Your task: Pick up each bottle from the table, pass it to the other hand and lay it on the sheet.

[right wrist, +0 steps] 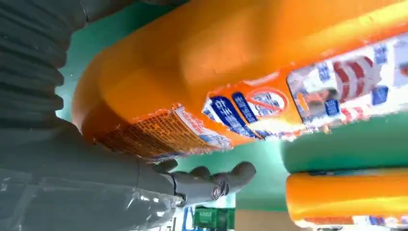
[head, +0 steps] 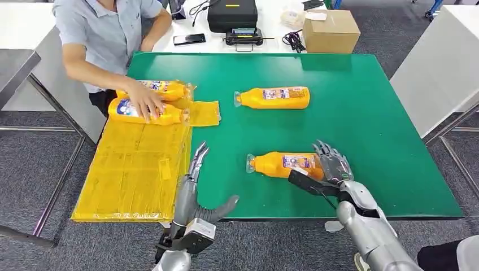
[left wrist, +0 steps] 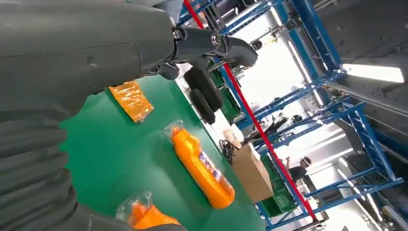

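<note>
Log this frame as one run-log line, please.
phase: grasping | right hand around near bottle base, not lifted | left hand open, waiting | far bottle on table | person's hand on sheet's bottles

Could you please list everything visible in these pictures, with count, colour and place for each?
bottles: four, orange; two on the green table, two on the sheet's far end under a person's hand
sheet: one, yellow, table's left edge
table: one, green
cardboard box: one, brown, far white table
black case: one, beside the box
phone: one, black
person: one, grey shirt
left hand: silver, empty, fingers apart
right hand: at the near bottle
</note>
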You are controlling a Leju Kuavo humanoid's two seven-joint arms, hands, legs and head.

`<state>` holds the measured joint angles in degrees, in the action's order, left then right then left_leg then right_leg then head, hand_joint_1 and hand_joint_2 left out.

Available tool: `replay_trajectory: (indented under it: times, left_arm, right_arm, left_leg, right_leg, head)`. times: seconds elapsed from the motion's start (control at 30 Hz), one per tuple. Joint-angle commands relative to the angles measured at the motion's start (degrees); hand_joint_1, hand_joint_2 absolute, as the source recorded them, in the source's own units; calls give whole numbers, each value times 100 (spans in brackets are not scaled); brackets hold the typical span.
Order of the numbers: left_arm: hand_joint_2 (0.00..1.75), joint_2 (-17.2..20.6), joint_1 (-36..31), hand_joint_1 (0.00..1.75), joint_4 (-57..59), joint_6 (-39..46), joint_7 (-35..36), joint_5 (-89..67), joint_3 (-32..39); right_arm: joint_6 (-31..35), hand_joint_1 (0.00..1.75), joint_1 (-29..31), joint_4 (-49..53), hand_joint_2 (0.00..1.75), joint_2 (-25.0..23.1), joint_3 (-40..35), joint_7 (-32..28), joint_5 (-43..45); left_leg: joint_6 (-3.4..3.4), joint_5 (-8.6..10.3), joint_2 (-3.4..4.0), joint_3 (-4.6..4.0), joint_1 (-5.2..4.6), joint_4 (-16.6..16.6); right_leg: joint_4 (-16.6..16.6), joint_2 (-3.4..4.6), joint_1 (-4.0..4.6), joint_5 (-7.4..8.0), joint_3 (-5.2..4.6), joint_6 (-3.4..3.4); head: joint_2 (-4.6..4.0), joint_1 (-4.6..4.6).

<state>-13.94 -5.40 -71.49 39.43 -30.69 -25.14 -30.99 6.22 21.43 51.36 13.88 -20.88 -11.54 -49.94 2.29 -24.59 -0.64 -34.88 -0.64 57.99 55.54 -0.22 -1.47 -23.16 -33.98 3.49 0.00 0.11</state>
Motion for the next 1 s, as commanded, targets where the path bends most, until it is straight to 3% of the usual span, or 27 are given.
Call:
replay_trajectory:
  times: [0.03, 0.07, 0.1, 0.27, 0.33, 0.67, 0.8, 0.9, 1.0]
  left_arm:
    - [175, 178, -338, 0, 527, -10, -45, 78, -207]
    - [175, 172, -342, 0, 538, -6, -50, 83, -209]
    - [175, 169, -360, 0, 576, 2, -62, 93, -227]
    - [175, 172, -445, 0, 703, 29, -136, 211, -293]
    - [175, 165, -518, 0, 804, -25, -222, 378, -347]
    - [175, 173, -527, 0, 811, -15, -237, 413, -367]
    - [175, 150, -594, 0, 869, -92, -287, 637, -425]
    - [175, 142, -601, 0, 869, -121, -323, 743, -464]
    - [175, 39, -443, 0, 623, -22, -429, 1050, -309]
  right_arm:
    - [-838, 7, 420, -792, 175, 328, -678, 118, 427]
    - [-830, 21, 400, -811, 175, 348, -674, 85, 448]
    - [-874, 175, 417, -868, 175, 374, -746, 88, 434]
    - [-1209, 175, 347, -923, 175, 544, -846, -89, 860]
    - [-1615, 175, 272, -853, 175, 736, -809, -356, 1426]
    - [-1599, 175, 289, -845, 175, 759, -881, -351, 1502]
    - [-1924, 175, 151, -780, 175, 974, -794, -572, 2170]
    - [-2189, 175, -77, -584, 175, 909, -439, -1063, 2971]
    - [-1835, 175, -422, -16, 175, 492, 3, -1502, 3399]
  left_leg:
    - [-12, -2, -1, 18, 8, -5]
    - [-9, -2, -1, 22, 8, -5]
    - [-13, -3, -4, 30, 11, -4]
    - [-18, -5, -14, 50, 15, -8]
    - [-16, -3, -20, 55, 16, -8]
    - [-13, -3, -13, 72, 12, -5]
    - [-9, -2, -23, 73, 11, -4]
    - [-10, -3, -20, 79, 12, -5]
    - [-12, -6, -9, 81, 14, -5]
  right_leg:
    - [-8, -4, 8, -1, 21, -14]
    - [-9, -4, 9, -1, 22, -11]
    - [-11, -8, 12, -2, 32, -15]
    - [-18, -17, 16, -6, 58, -21]
    - [-19, -22, 17, -6, 65, -19]
    - [-16, -14, 13, -3, 75, -15]
    - [-16, -23, 12, -4, 80, -12]
    - [-17, -20, 13, -4, 85, -13]
    - [-18, -10, 15, -2, 85, -14]
  head:
    - [0, 0]
    - [0, -2]
    - [0, 2]
    - [0, -2]
    - [0, 0]
    - [0, 0]
    - [0, 0]
    - [0, 0]
    - [0, 0]
